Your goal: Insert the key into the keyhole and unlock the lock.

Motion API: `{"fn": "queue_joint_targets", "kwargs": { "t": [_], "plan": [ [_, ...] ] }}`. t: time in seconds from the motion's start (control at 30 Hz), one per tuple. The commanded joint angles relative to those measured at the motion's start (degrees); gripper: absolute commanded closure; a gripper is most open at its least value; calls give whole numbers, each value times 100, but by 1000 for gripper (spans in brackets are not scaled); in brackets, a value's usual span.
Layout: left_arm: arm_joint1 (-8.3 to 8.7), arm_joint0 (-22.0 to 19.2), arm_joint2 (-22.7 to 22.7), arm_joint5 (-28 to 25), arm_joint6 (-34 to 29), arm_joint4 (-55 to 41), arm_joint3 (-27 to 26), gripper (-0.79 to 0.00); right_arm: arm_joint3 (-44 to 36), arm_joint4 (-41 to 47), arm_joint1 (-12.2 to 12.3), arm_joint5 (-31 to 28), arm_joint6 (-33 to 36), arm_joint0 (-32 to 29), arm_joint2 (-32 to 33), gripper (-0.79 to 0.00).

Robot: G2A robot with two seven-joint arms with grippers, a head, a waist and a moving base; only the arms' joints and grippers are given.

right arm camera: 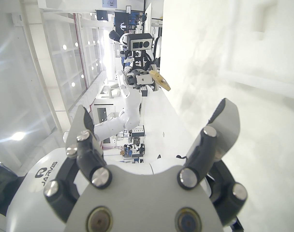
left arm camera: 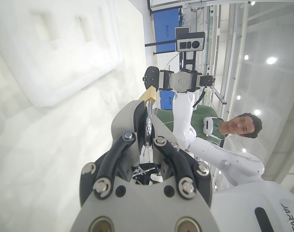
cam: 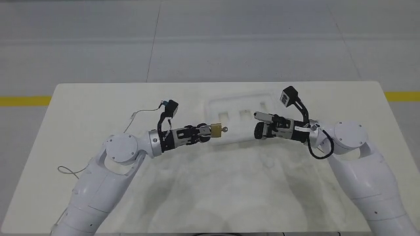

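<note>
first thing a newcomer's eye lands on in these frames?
The brass padlock stands out, clamped in the left hand over the middle of the table. Facing it across a short gap, the right hand is open and empty. Behind both lies a white foam tray with recessed pockets.

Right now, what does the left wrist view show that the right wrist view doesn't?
Left wrist view only: the silver shackle, pinched in the shut left gripper.

Right wrist view only: the right gripper seen from behind, wide open with nothing between its fingers. It also shows the end face of the padlock, turned toward that gripper.

Both: the brass padlock body, the white foam tray and the table.
</note>
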Motion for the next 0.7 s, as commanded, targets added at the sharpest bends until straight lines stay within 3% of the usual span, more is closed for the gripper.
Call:
{"fn": "queue_joint_targets", "kwargs": {
  "t": [0.0, 0.67],
  "plan": [
    [10, 8, -35, 39, 2, 5, 5, 0, 0, 0, 0, 0, 0, 0, 0, -785],
    [34, 67, -131, 86, 49, 10, 5, 0, 0, 0, 0, 0, 0, 0, 0, -785]
  ]
}}
